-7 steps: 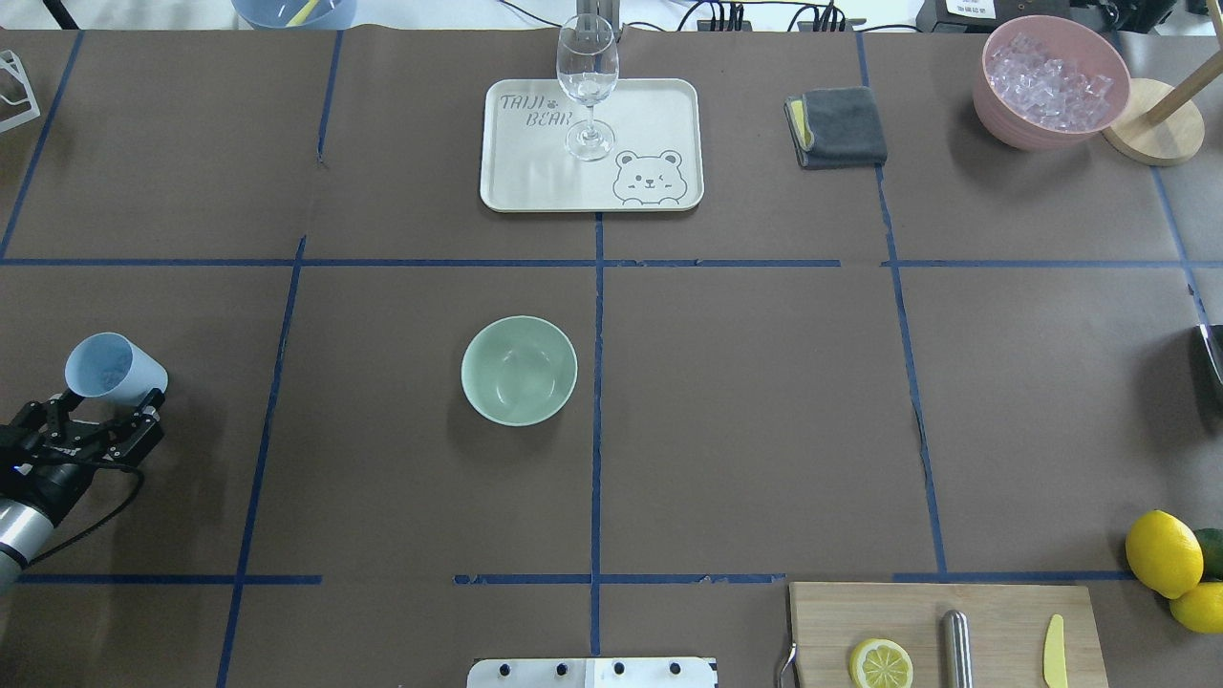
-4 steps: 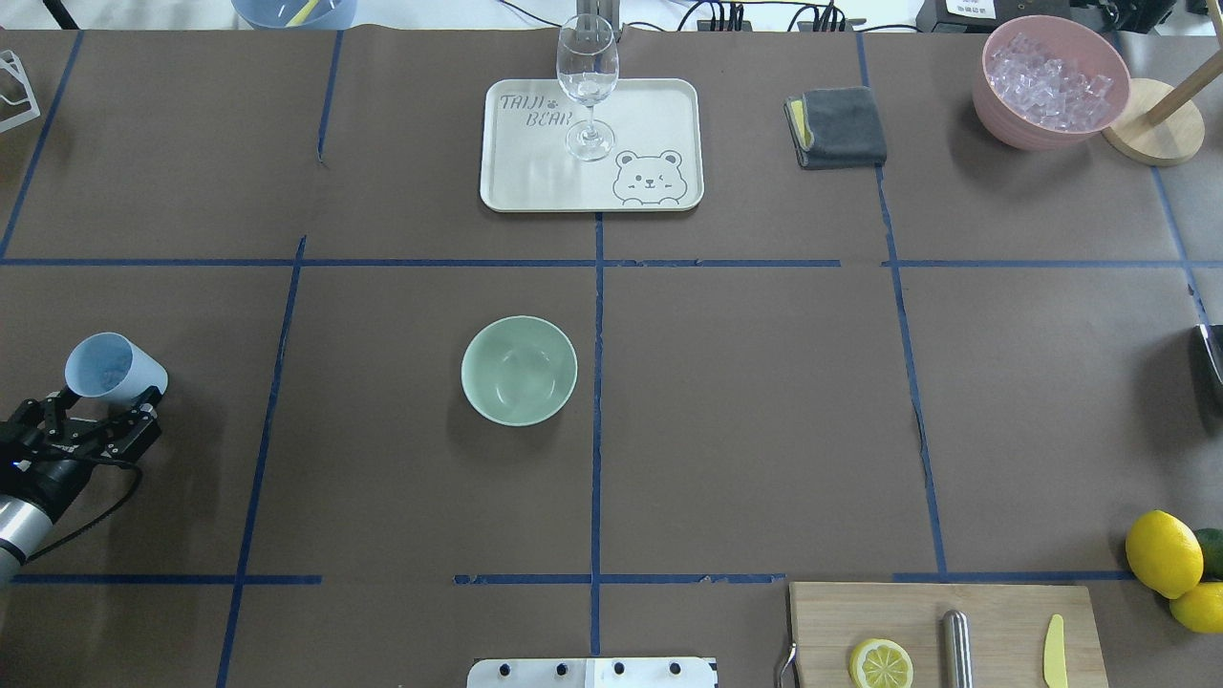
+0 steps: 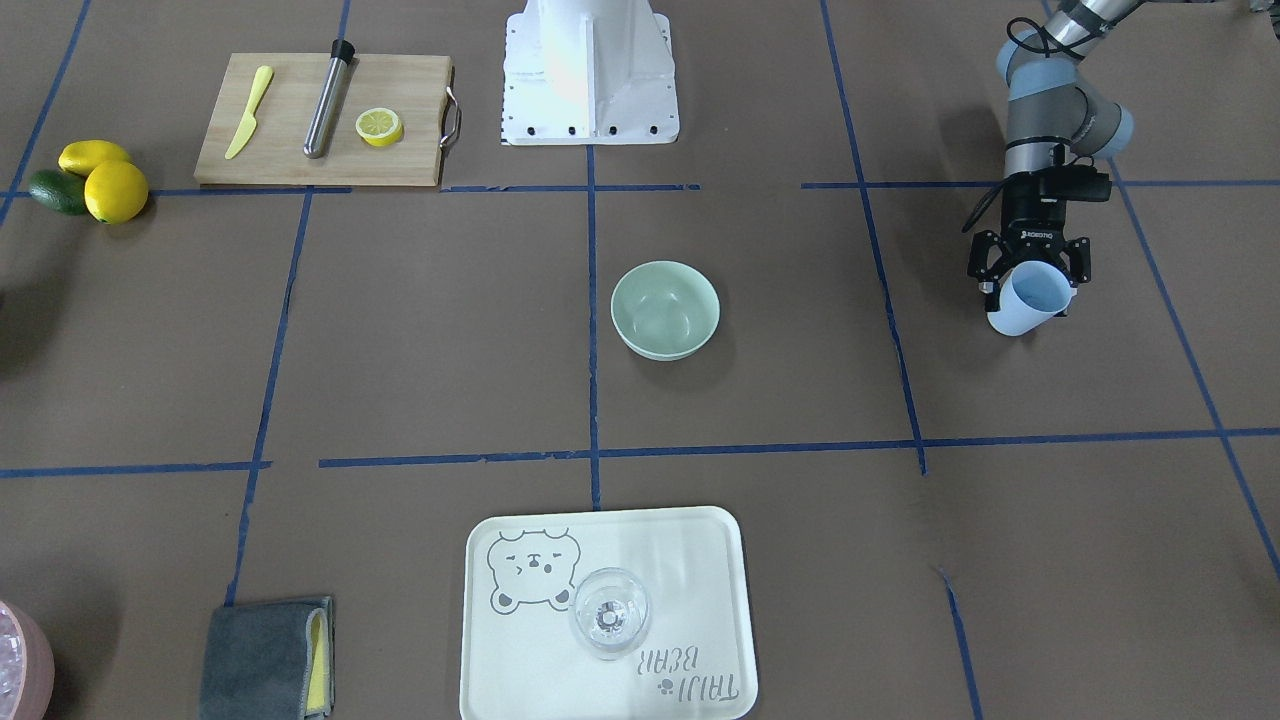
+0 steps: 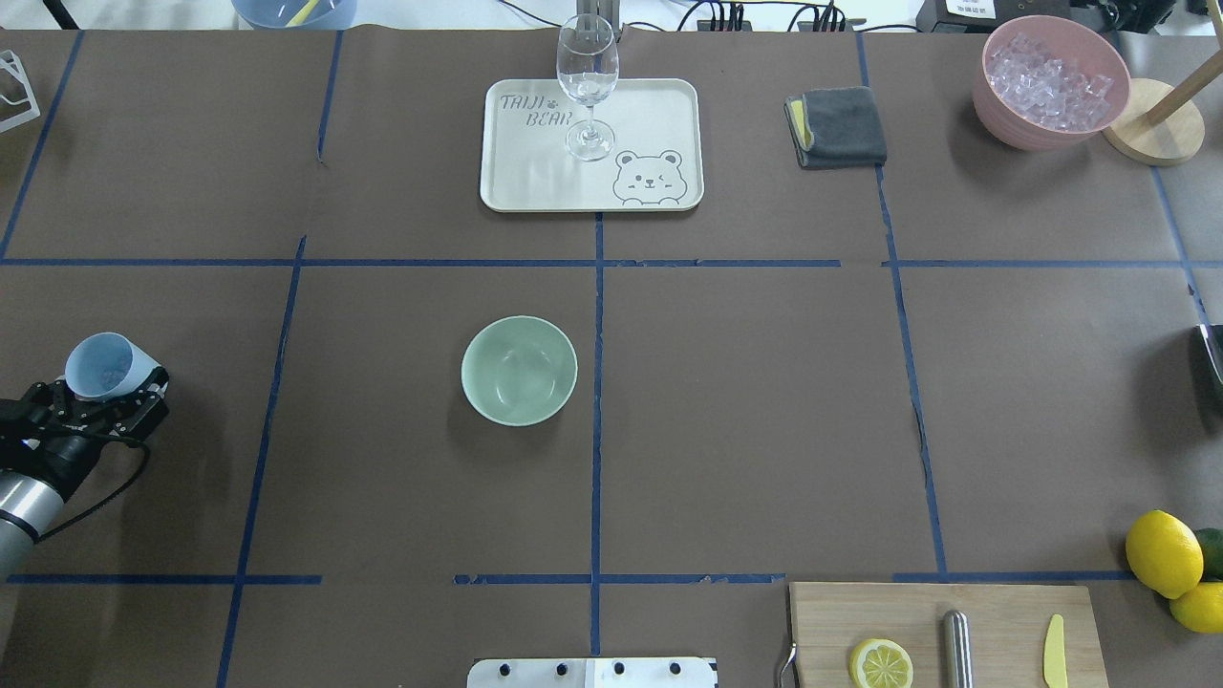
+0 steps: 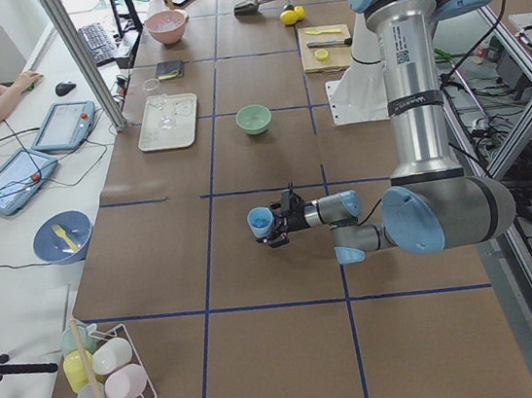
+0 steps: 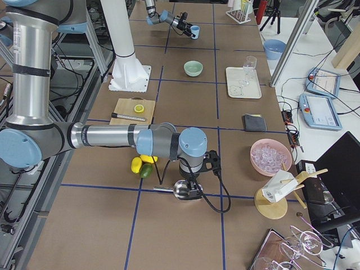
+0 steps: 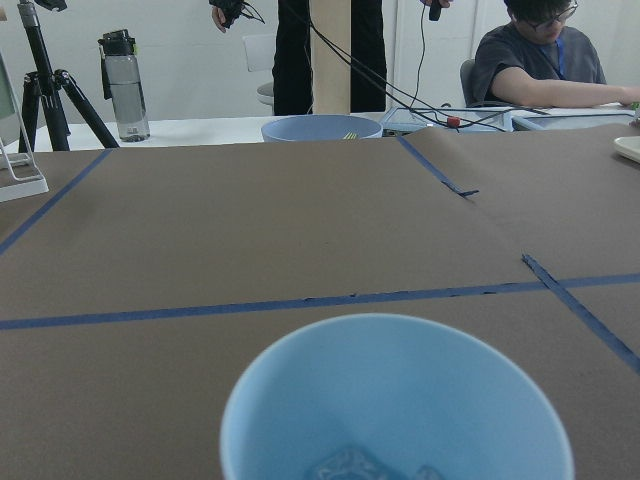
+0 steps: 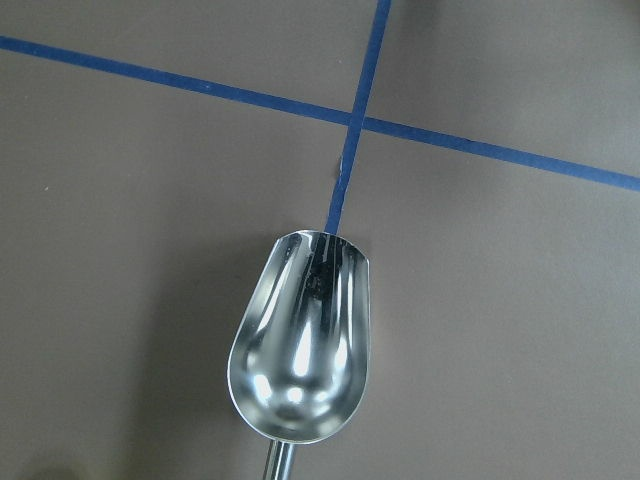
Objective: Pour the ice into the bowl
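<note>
The pale mint-green bowl stands empty near the table's middle, also in the front view. My left gripper is at the table's left edge, open around a light blue cup, standing roughly upright, far left of the bowl. The left wrist view shows clear ice cubes at the bottom of the cup. My right gripper shows only in the exterior right view; it is open. A metal scoop lies empty under it.
A cream tray with a wine glass stands at the back centre. A grey cloth and a pink bowl of ice are back right. A cutting board with a lemon half and lemons are front right.
The left gripper's fingers have moved slightly further around the blue cup, and the cup has shifted slightly left. The bowl has not moved.
</note>
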Controlling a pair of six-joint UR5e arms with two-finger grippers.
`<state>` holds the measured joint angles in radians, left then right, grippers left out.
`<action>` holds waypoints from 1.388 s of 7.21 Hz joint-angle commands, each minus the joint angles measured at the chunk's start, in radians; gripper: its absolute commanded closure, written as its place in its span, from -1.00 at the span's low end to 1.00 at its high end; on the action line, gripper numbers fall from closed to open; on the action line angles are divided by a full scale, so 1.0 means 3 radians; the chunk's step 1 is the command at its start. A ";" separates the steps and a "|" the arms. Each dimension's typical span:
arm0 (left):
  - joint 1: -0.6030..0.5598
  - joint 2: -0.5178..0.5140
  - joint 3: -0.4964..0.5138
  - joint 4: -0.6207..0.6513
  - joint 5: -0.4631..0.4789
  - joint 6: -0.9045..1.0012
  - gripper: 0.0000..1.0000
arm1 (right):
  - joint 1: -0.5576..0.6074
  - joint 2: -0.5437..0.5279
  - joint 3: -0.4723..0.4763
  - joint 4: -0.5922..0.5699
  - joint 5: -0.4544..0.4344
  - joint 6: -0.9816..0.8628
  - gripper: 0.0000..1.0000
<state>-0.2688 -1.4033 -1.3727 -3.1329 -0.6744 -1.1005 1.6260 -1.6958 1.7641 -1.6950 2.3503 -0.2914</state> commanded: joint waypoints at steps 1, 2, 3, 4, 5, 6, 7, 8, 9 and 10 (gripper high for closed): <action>-0.0070 -0.0098 0.0045 0.0108 -0.0012 0.0002 -0.98 | 0.0000 0.0008 0.0000 0.0000 -0.0001 0.0000 -1.00; -0.0071 -0.0103 0.0051 0.0109 -0.0012 0.0007 -0.96 | 0.0000 0.0008 0.0000 0.0000 -0.0001 0.0000 -1.00; -0.0071 -0.0123 0.0076 0.0104 -0.0002 0.0002 -0.16 | 0.0000 0.0008 0.0000 0.0000 -0.0001 0.0000 -1.00; -0.0076 -0.0149 0.0076 0.0089 0.0003 0.0002 0.62 | 0.0000 0.0008 0.0000 0.0000 0.0004 0.0005 -1.00; -0.0081 -0.0139 0.0046 0.0074 -0.0012 0.0022 1.00 | 0.0000 0.0013 0.0000 0.0000 0.0004 0.0005 -1.00; -0.0081 -0.0129 0.0000 0.0053 -0.0088 0.0053 1.00 | 0.0000 0.0023 0.0000 0.0000 -0.0001 0.0005 -1.00; -0.0101 -0.0119 -0.0082 0.0033 -0.0200 0.0276 1.00 | 0.0000 0.0023 0.0000 0.0000 -0.0001 0.0005 -1.00; -0.0218 -0.0134 -0.0204 0.0032 -0.0247 0.0800 1.00 | 0.0000 0.0023 0.0000 0.0000 0.0004 0.0010 -1.00; -0.0350 -0.0174 -0.0342 0.0038 -0.0460 0.1134 1.00 | 0.0000 0.0023 0.0000 0.0000 0.0004 0.0010 -1.00; -0.0438 -0.0200 -0.0465 0.0038 -0.0730 0.1416 1.00 | 0.0000 0.0023 0.0000 0.0000 -0.0001 0.0010 -1.00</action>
<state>-0.3623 -1.4530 -1.4644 -3.1219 -0.8067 -0.7962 1.6260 -1.6889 1.7641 -1.6950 2.3511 -0.2886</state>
